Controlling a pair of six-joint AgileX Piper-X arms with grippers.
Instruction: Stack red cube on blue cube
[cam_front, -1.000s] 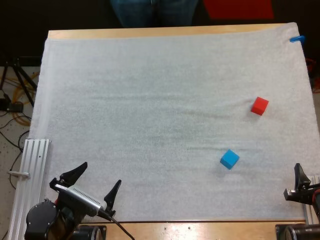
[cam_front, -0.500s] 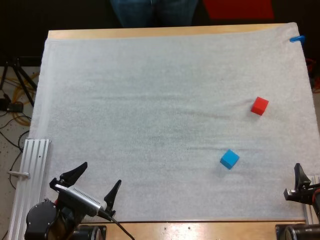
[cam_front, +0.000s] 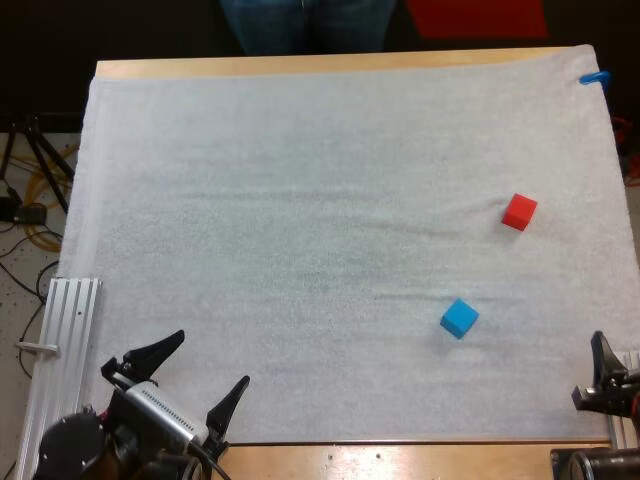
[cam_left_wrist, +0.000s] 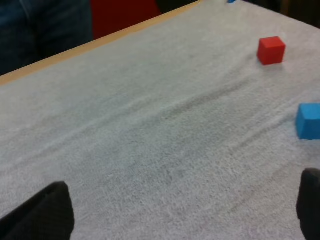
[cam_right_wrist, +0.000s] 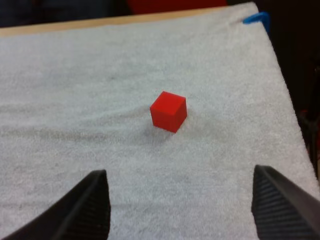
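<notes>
The left gripper (cam_front: 210, 360) and right gripper (cam_right_wrist: 180, 171) stood spread and empty, the small red cube (cam_front: 519, 212) lying at one o'clock from the small blue cube (cam_front: 459, 318).

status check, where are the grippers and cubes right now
Left gripper open at near edge of mat. Right gripper open, red cube ahead of it. Blue cube sits apart, nothing stacked. Nothing in the way.
</notes>
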